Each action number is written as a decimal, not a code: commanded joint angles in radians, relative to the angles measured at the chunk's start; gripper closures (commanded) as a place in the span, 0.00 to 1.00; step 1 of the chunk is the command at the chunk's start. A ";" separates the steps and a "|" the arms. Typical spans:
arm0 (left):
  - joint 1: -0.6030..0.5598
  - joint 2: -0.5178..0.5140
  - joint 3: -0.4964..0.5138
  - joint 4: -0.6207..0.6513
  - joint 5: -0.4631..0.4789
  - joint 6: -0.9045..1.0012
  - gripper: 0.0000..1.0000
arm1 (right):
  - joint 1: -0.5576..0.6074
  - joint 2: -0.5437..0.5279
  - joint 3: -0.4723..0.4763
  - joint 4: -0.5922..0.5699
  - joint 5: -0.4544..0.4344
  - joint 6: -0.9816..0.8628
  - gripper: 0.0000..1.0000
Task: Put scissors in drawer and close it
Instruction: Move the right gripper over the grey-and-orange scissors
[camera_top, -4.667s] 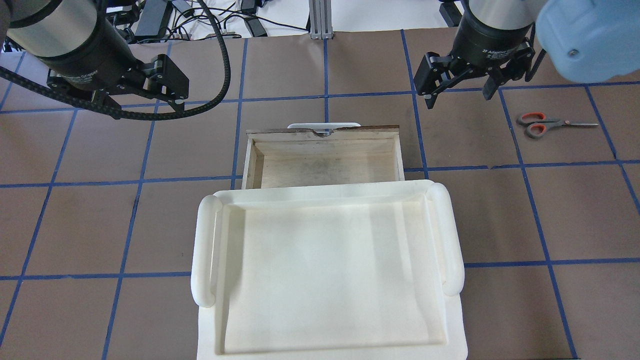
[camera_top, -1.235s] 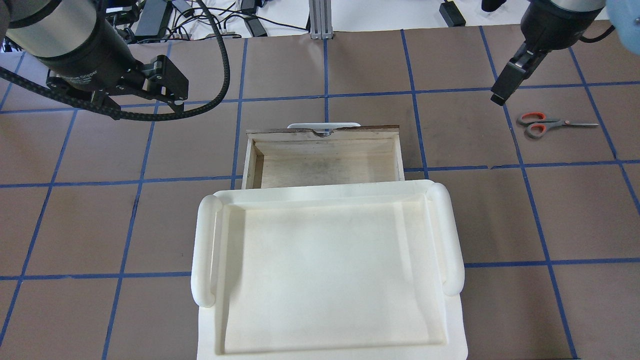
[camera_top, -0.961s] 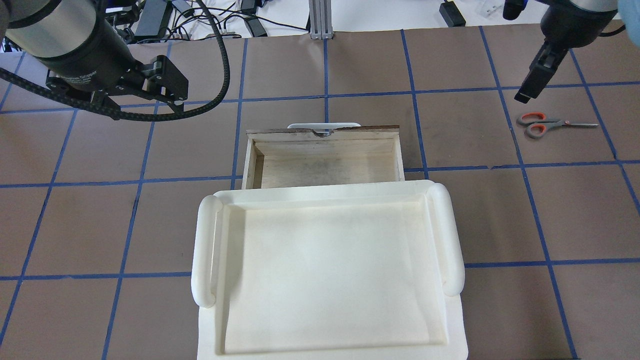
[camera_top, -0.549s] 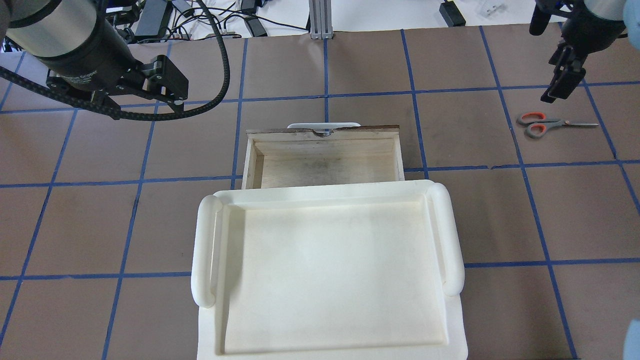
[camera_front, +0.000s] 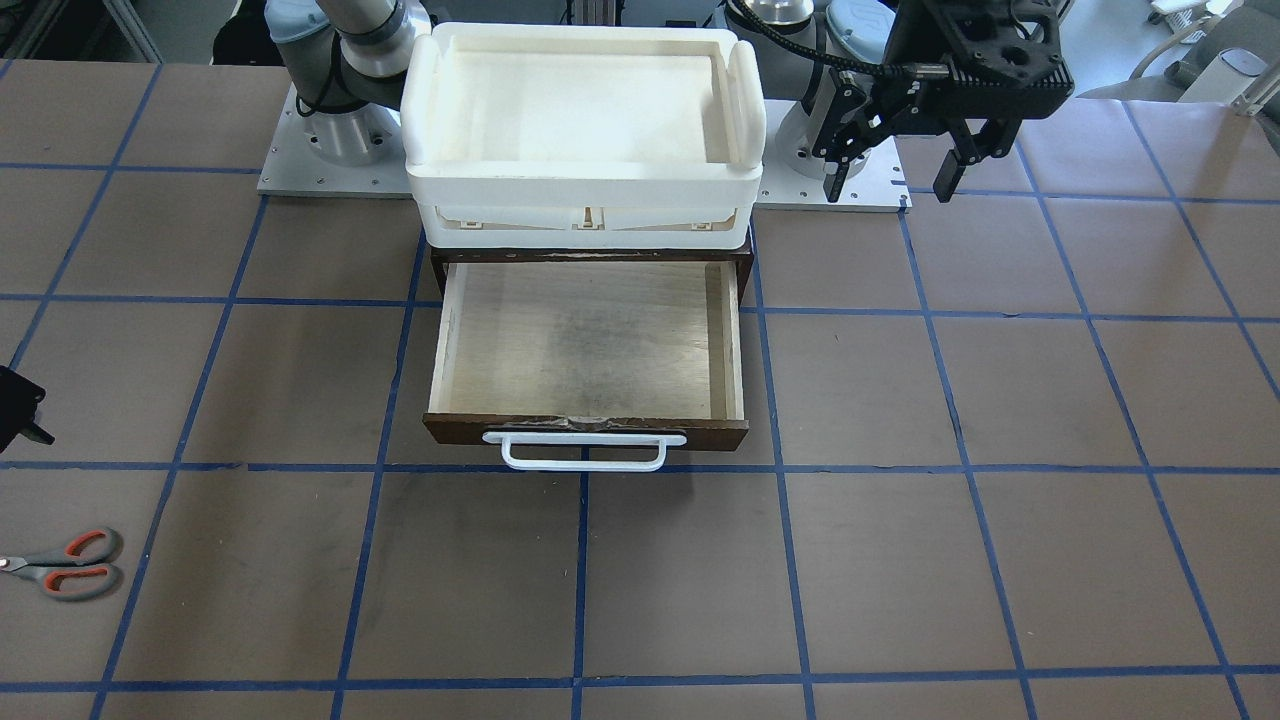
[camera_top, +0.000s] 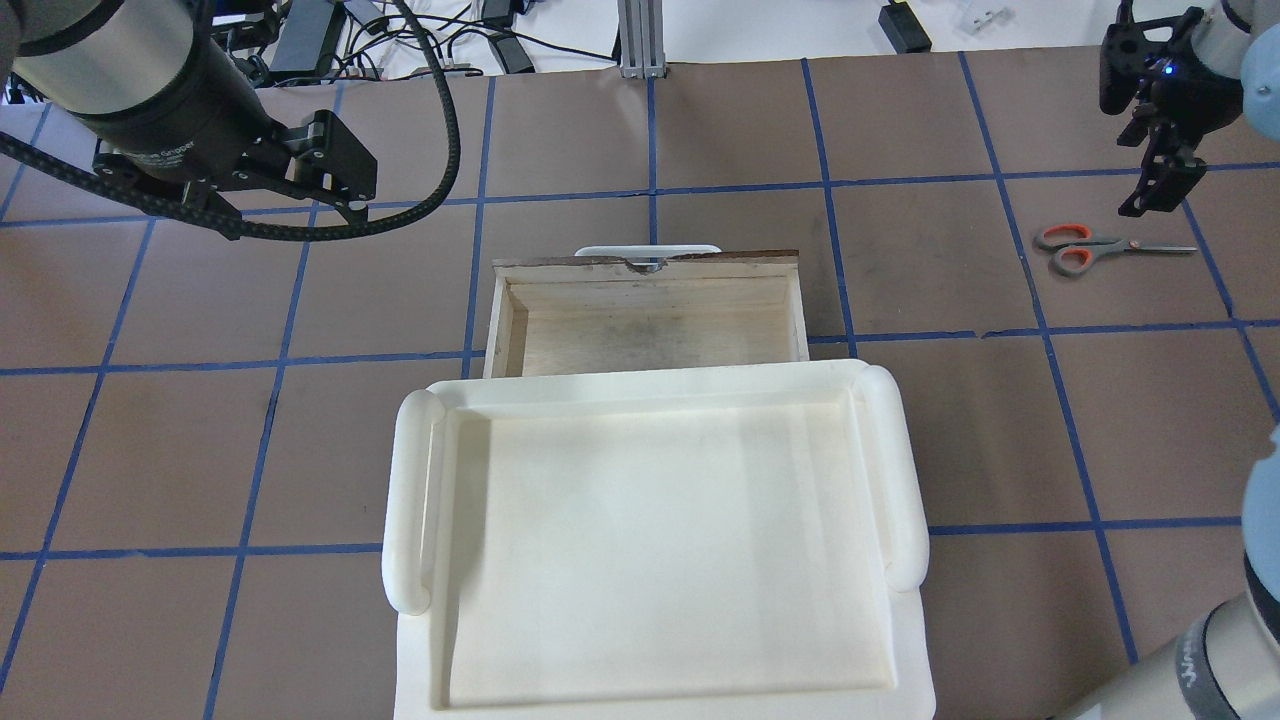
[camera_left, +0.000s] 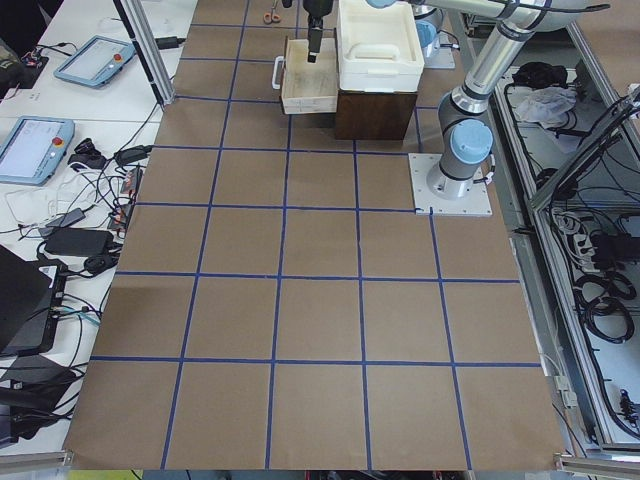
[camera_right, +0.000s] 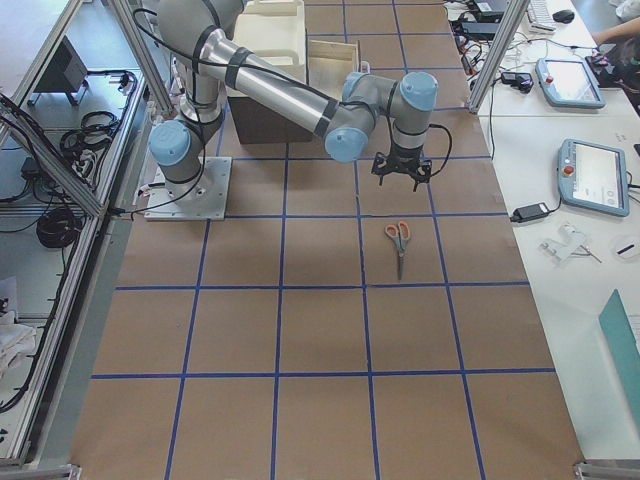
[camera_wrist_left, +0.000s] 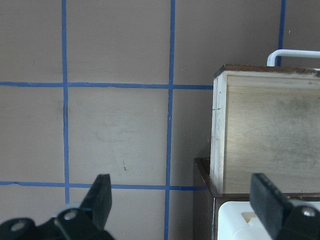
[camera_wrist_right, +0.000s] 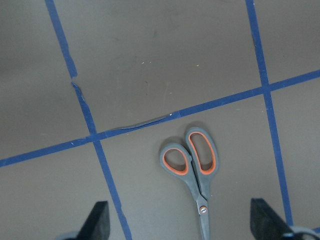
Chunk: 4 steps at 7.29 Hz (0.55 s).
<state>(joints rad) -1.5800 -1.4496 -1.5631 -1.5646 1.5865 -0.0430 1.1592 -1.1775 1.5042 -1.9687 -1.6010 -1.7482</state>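
Scissors, place: I find the scissors (camera_top: 1110, 246) flat on the brown table paper on the robot's right, well apart from the drawer (camera_top: 650, 335) and about level with its front panel in the overhead view.
Scissors, axis: The long axis runs across the table, side to side. Handle loops face the drawer. The shut blades point away toward the table's right end.
Scissors, wrist check: On the right wrist camera the scissors (camera_wrist_right: 197, 180) sit low in the middle. The loops are at the top and the blades run down out of view.
Right gripper: The right gripper (camera_wrist_right: 182, 222) hangs over the table near the scissors and touches nothing. Its two fingers stand wide apart at the bottom corners of the wrist view, with nothing between them. From overhead I see the right gripper (camera_top: 1160, 190) edge-on only.
Left gripper: The left gripper (camera_front: 890, 185) is spread wide and empty. It is raised over the robot's left side of the table, beside the drawer's cabinet.
Drawer: It is pulled out. The bare pale floor (camera_front: 585, 340) shows, and the white bar handle (camera_front: 585, 452) points away from the robot.
White tray: The white tray (camera_top: 410, 480) sits on top of the dark cabinet that the drawer slides out of.
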 joint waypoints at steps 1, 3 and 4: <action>0.000 0.000 0.000 0.000 0.001 0.000 0.00 | -0.030 0.080 -0.002 -0.074 0.004 -0.092 0.02; 0.000 0.000 0.000 0.001 0.000 0.000 0.00 | -0.071 0.143 -0.007 -0.093 0.013 -0.152 0.02; 0.000 0.000 0.000 0.001 0.001 0.000 0.00 | -0.079 0.172 -0.007 -0.134 0.012 -0.177 0.02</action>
<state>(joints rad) -1.5800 -1.4497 -1.5631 -1.5634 1.5867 -0.0430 1.0973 -1.0448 1.4981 -2.0657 -1.5897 -1.8907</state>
